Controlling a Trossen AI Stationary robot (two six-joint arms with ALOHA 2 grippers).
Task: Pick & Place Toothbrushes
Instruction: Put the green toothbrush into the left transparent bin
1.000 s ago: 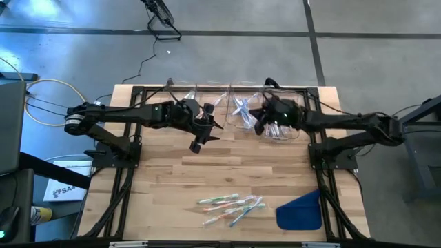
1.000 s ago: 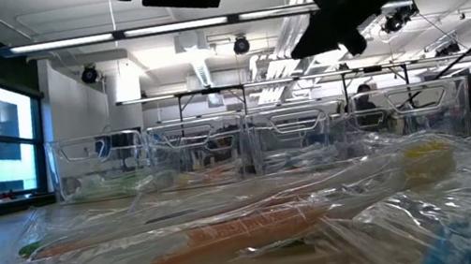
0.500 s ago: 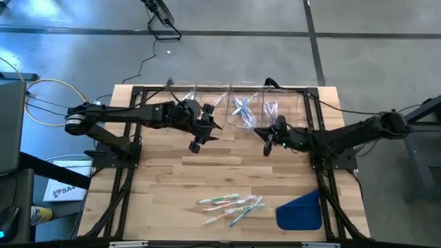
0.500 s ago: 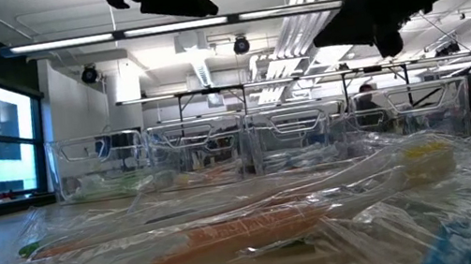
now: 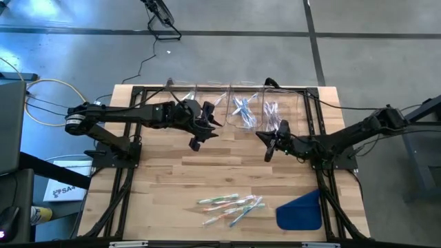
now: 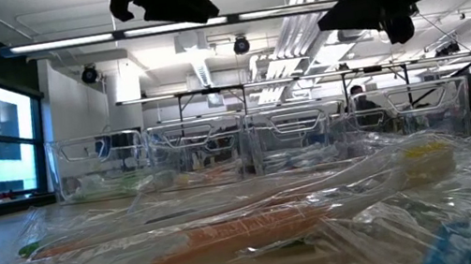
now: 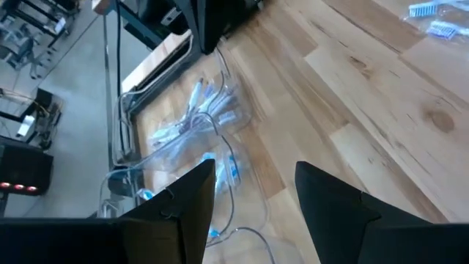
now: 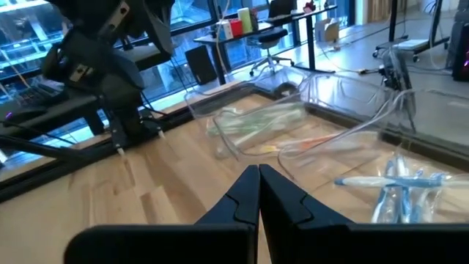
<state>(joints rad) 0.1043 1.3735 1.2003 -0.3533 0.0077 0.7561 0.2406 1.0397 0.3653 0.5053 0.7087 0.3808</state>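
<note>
Several toothbrushes (image 5: 231, 207) in clear wrappers lie loose on the wooden table near its front edge; they fill the foreground of the low view (image 6: 232, 227). More toothbrushes (image 5: 242, 109) lie in the clear bins (image 5: 234, 103) along the far edge, blue ones (image 8: 403, 183) and green ones (image 8: 256, 121) among them. My left gripper (image 5: 203, 131) hovers open above the table just in front of the bins, nothing between its fingers (image 7: 253, 198). My right gripper (image 5: 268, 153) hovers shut and empty (image 8: 258, 183) in front of the right-hand bins.
A flat blue cloth-like piece (image 5: 301, 211) lies at the front right, beside the loose toothbrushes. Black frame rails (image 5: 324, 179) run along both sides of the table. Bare wood (image 5: 227, 169) spans the middle between the bins and the loose pile.
My right gripper has drawn back from above the right-hand bins toward the table's near edge, turning as its arm swung; it has stayed shut and empty. The toothbrushes and bins have not moved.
</note>
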